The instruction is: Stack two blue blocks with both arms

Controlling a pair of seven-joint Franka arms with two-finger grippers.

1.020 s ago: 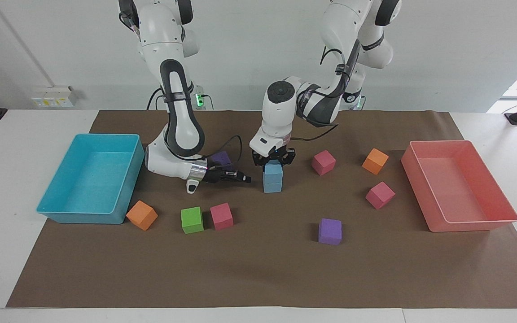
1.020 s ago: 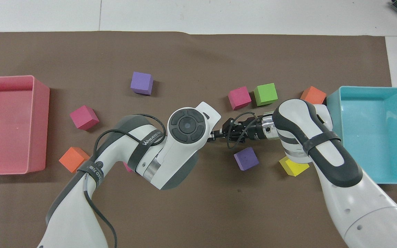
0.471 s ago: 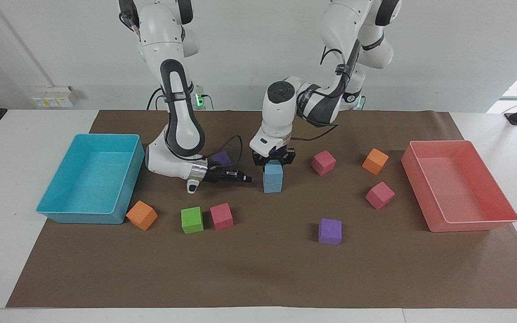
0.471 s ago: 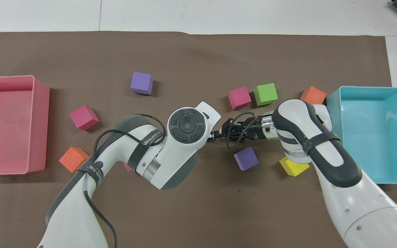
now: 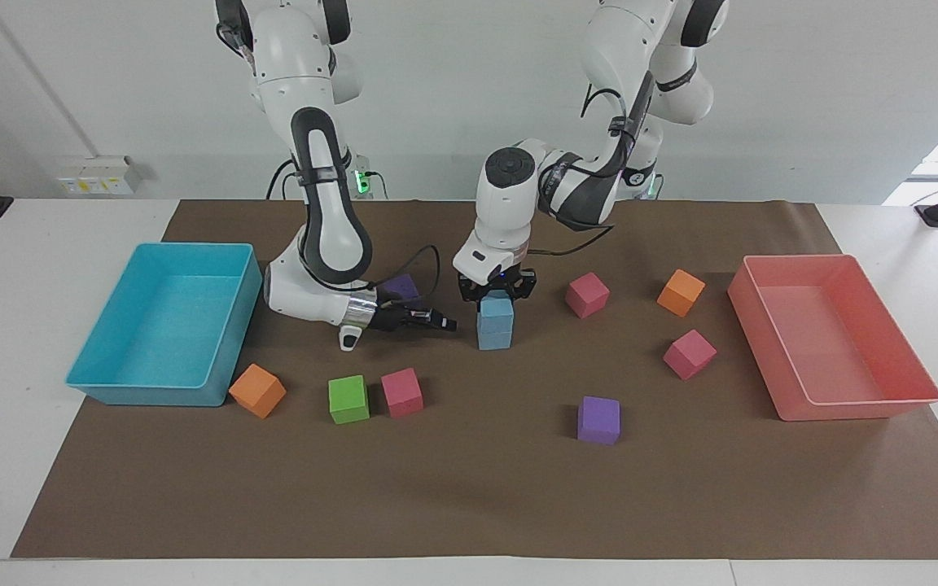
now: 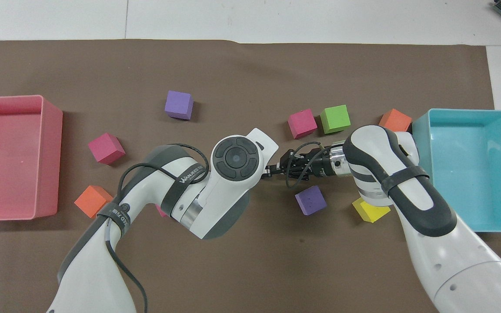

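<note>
One block [image 5: 496, 308] sits on another block [image 5: 494, 338] near the middle of the tabletop [image 5: 469, 488]. The left gripper [image 5: 496, 298] is at the top block; the right gripper [image 5: 446, 325] lies low beside the stack, toward the right arm's end. One bin [image 5: 168, 391] stands at that end, another bin [image 5: 860, 403] at the left arm's.

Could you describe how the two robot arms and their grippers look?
Both arms, the left arm and the right arm, have glossy white shells with dark grey-black joint covers. Black cables run along them. The left gripper and the right gripper are black. The right wrist carries a silver metal ring.
</note>
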